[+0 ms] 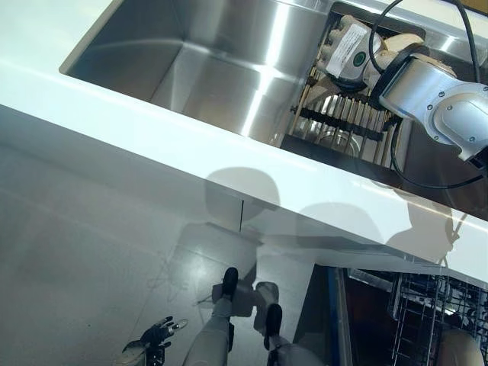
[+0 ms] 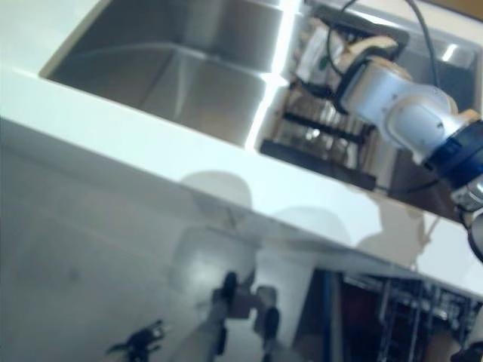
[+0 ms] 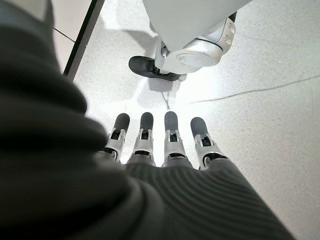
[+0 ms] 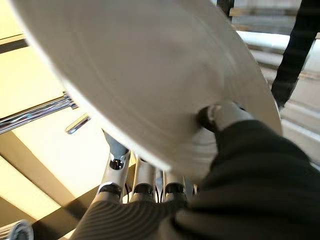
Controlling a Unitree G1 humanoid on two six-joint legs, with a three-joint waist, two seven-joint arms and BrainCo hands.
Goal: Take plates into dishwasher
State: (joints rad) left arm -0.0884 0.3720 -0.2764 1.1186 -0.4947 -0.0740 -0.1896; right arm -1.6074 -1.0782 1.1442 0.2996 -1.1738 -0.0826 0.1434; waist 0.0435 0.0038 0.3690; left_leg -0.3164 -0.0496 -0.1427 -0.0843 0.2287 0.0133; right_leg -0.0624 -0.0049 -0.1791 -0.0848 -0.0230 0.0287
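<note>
the right hand is clamped on a plate, thumb on its face, fingers behind, over the drying rack at about 2 o'clock from the sink. lift it straight up clear of the rack's slats before swinging toward the dishwasher at 5 o'clock; a tilted pull could snag. the plate is pale, smooth, round and likely slick; the sink is brushed steel, the counter glossy white. the left hand hangs idle near the floor, fingers straight.
</note>
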